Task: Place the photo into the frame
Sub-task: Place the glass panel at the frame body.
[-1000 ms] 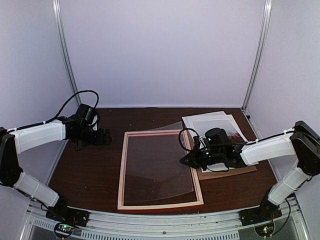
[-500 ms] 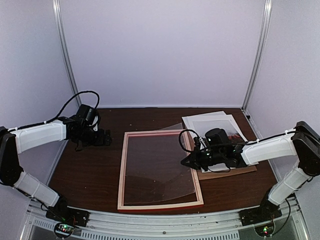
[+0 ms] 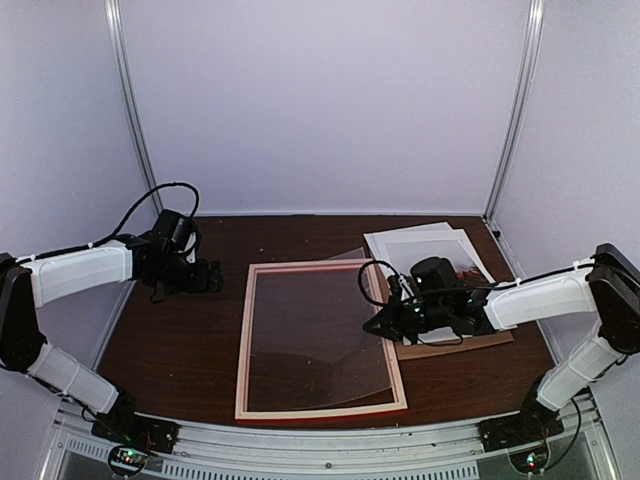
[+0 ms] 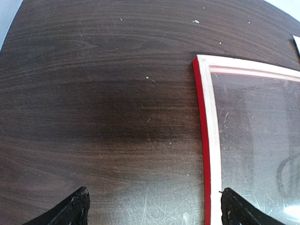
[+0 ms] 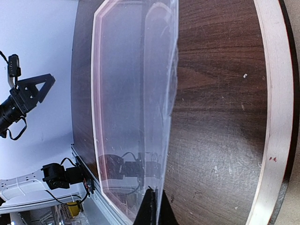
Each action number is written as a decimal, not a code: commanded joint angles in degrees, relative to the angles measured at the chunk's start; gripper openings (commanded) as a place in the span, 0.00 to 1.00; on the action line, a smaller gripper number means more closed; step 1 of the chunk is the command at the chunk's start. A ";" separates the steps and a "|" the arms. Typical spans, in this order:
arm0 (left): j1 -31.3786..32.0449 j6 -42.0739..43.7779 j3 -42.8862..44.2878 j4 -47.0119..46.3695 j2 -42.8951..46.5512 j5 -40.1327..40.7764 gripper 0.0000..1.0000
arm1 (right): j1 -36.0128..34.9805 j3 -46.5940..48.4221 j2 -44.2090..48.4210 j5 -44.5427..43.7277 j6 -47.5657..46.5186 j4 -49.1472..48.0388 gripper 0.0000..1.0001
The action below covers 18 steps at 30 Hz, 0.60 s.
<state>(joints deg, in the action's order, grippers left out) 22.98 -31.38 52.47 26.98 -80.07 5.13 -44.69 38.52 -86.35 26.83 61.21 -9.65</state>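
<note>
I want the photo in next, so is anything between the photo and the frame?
Yes: a clear sheet lies tilted over the frame, its right edge pinched by the right fingers. The photo sits in the stack to the right, mostly hidden by the arm.

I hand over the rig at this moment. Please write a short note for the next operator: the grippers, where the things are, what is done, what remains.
Left gripper: open, empty, over bare table left of the frame.
Right gripper: shut on the clear sheet, pinching its right edge; the sheet bows up over the frame.
Frame: flat, pale back up, mid-table.
Photo: in the stack right of the frame, partly under the right arm.
Done: photo not yet in.
Left: probably settle the sheet, then lay the photo in.
</note>
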 commanded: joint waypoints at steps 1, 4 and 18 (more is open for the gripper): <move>0.47 0.44 -0.70 -2.11 1.47 -0.35 0.98 | -0.65 0.15 1.49 -1.35 -1.27 0.33 0.00; 0.48 0.44 -0.70 -2.11 1.59 -0.34 0.98 | -0.64 0.15 1.45 -1.64 -1.42 0.33 0.00; 0.48 0.26 -1.13 -2.10 1.93 -0.27 0.98 | -0.58 0.14 1.44 -2.65 -2.40 1.39 0.00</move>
<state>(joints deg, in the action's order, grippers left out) 23.00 -31.38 51.90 26.94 -79.44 5.13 -44.75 38.52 -86.35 26.20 60.16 -9.47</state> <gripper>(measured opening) 0.976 0.007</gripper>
